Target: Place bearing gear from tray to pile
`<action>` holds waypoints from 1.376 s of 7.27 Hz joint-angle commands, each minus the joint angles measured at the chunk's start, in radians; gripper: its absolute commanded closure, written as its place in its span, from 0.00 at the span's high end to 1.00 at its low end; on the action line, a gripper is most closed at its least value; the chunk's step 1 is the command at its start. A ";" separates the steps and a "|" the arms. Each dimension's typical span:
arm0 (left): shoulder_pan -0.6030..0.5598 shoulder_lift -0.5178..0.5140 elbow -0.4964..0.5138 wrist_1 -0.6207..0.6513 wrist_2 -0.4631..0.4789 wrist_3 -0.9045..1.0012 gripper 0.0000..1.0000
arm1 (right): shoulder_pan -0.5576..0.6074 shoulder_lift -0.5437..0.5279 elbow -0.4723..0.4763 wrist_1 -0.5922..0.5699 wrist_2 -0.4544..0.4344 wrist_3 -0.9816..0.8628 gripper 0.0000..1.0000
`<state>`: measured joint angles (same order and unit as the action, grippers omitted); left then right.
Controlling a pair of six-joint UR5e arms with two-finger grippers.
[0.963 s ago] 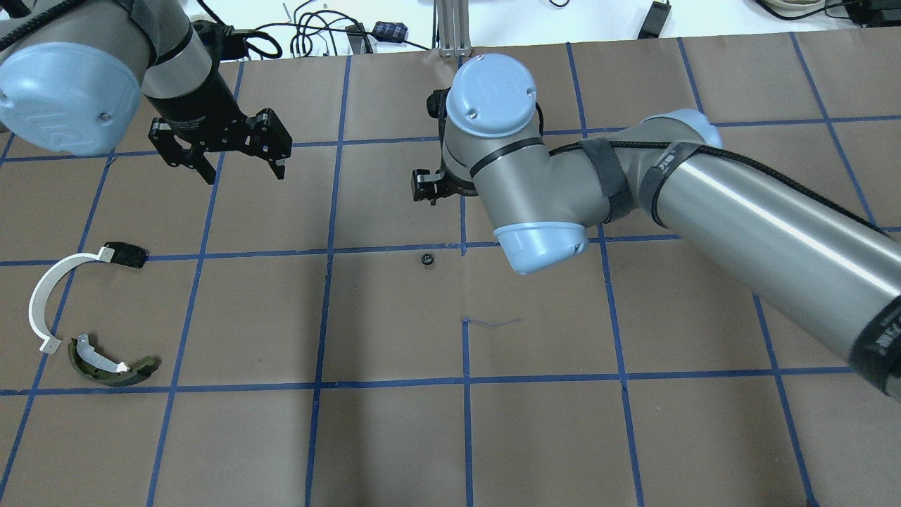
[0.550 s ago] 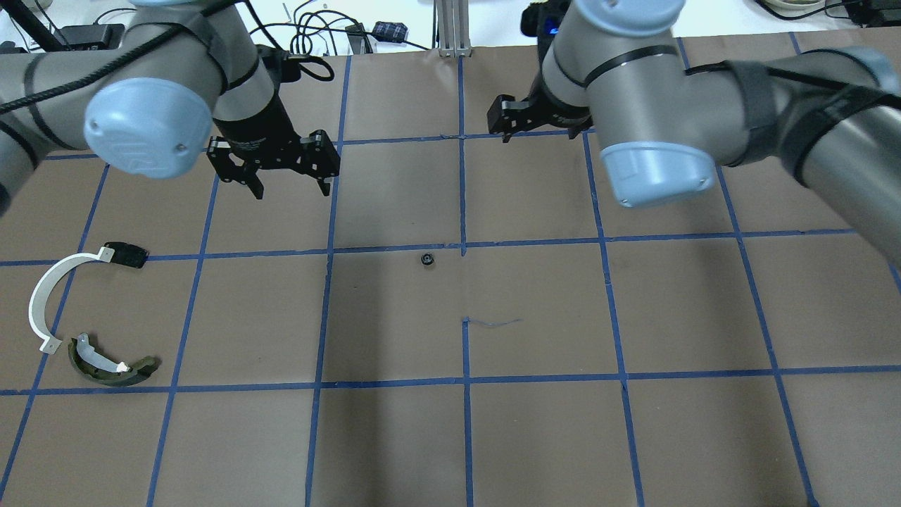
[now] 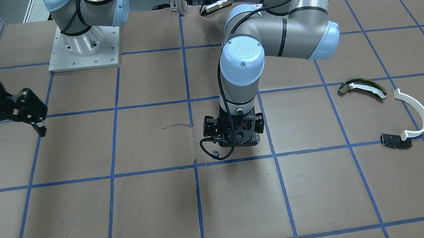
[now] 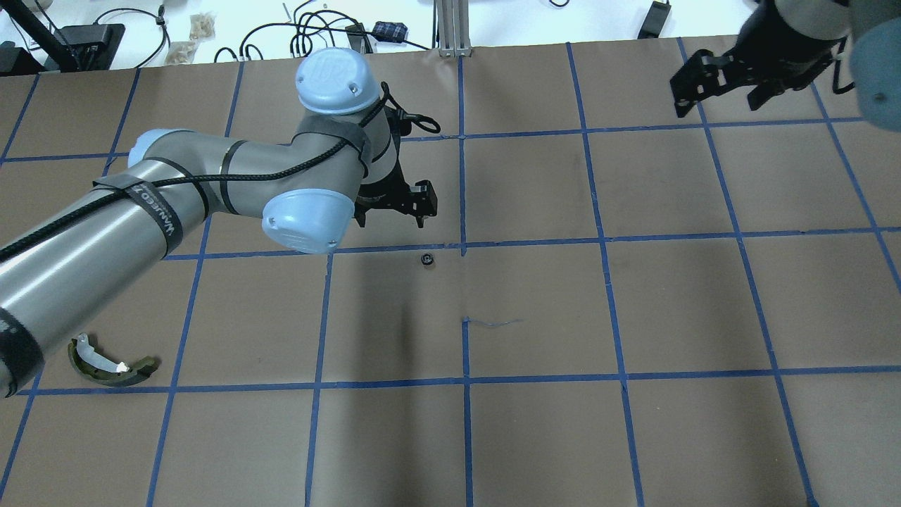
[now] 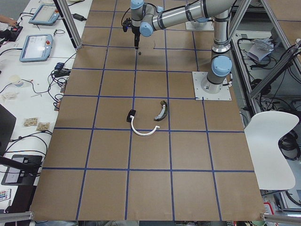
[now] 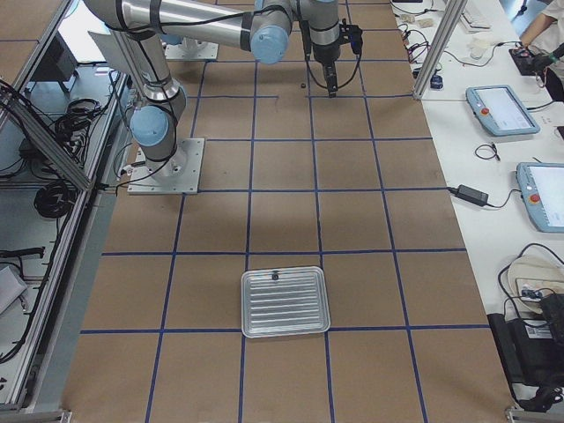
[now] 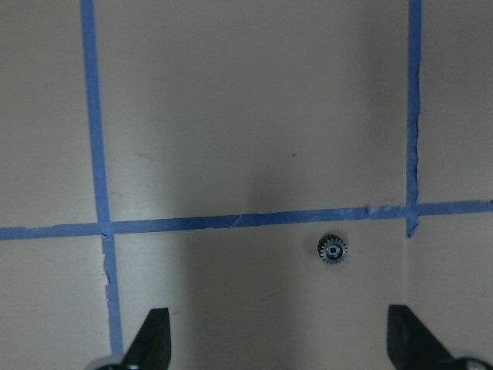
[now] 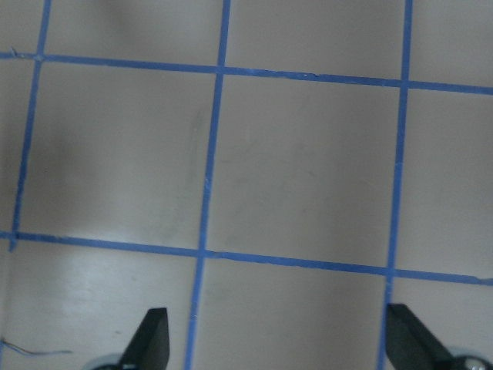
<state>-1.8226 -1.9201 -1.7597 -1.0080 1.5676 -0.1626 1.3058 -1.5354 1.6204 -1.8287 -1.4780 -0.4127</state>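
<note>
The bearing gear [image 4: 426,260] is a small black toothed wheel lying on the brown table near its middle, beside a blue tape crossing. In the left wrist view the gear [image 7: 332,249] lies beyond the fingertips, between their lines. My left gripper [image 4: 391,218] is open and empty, hovering near the gear; it also shows in the front view [image 3: 235,142]. My right gripper [image 4: 718,105] is open and empty at the far right. The pile holds a white arc [image 3: 414,113], a black bracket [image 3: 396,140] and an olive-and-white piece [image 4: 109,366]. My left arm hides the arc and bracket in the overhead view.
A metal tray [image 6: 285,301] sits far along the table on the robot's right side, with one small dark part [image 6: 275,276] on it. Cables and devices lie beyond the table's far edge [image 4: 317,32]. Blue tape lines grid the brown surface.
My left arm has swung right and brought its gripper over to the gear. My right arm has pulled away to the far right. The gear has not moved.
</note>
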 commanded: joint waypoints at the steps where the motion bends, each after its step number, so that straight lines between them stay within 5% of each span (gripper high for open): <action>1: -0.020 -0.071 -0.003 0.040 0.002 0.015 1.00 | -0.281 0.029 -0.010 0.032 0.004 -0.394 1.00; 4: -0.046 -0.146 -0.003 0.123 0.005 0.015 1.00 | -0.508 0.222 -0.020 0.009 -0.005 -0.975 1.00; 5: -0.046 -0.166 -0.001 0.141 0.003 0.020 0.98 | -0.573 0.278 -0.017 -0.089 0.007 -1.190 1.00; 6: -0.046 -0.174 0.000 0.146 0.005 0.025 0.85 | -0.639 0.331 -0.011 -0.153 0.031 -1.298 1.00; 8: -0.047 -0.183 -0.001 0.155 0.005 0.023 0.81 | -0.709 0.380 0.009 -0.162 0.025 -1.315 1.00; 10: -0.047 -0.183 -0.003 0.154 0.011 0.023 0.50 | -0.728 0.388 0.016 -0.155 -0.060 -1.391 1.00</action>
<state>-1.8697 -2.1022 -1.7612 -0.8545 1.5757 -0.1401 0.5918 -1.1539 1.6293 -1.9839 -1.4989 -1.7487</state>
